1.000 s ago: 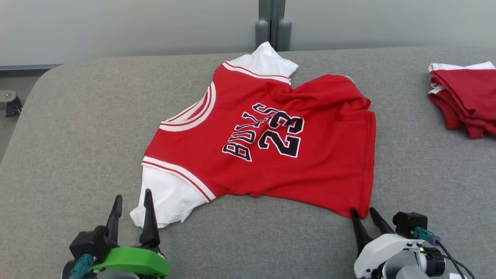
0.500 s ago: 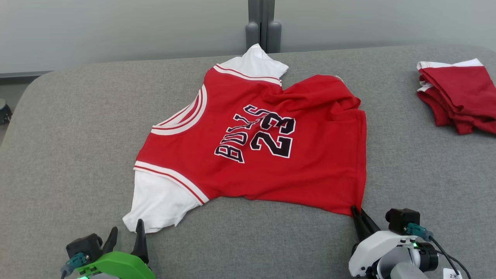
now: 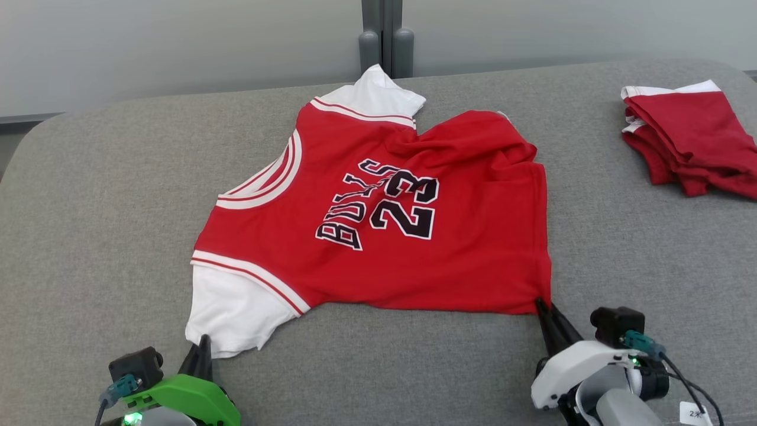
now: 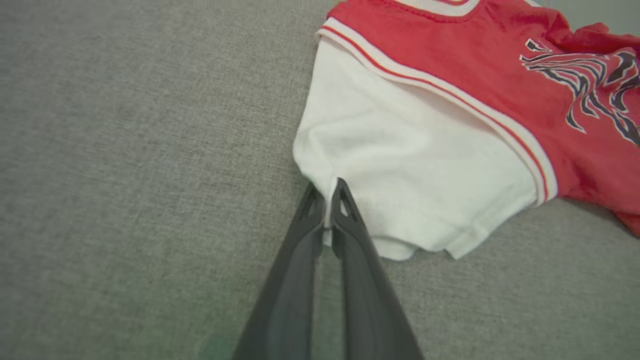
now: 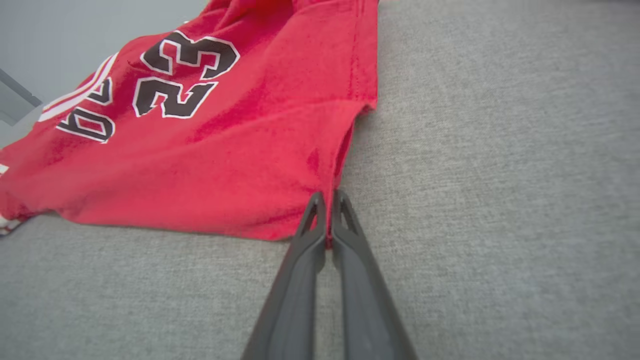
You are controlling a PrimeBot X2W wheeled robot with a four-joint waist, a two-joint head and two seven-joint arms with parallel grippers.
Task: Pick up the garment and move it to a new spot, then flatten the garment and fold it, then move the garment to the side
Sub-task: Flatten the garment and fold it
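Red jersey (image 3: 414,260) lies spread on the table (image 3: 89,236). Both arms reach low from the near edge: left gripper (image 3: 203,342) clamped on its white sleeve (image 3: 230,307), right gripper (image 3: 542,305) on its near right corner.

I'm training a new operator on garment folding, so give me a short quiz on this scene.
1. True or false: the right gripper is shut on the red bottom corner of the jersey.
2. What colour is the cloth that the left gripper pinches? A red, B white, C black.
3. Fill in: the number printed on the jersey is ___.
Key: 1 true; 2 B; 3 23.
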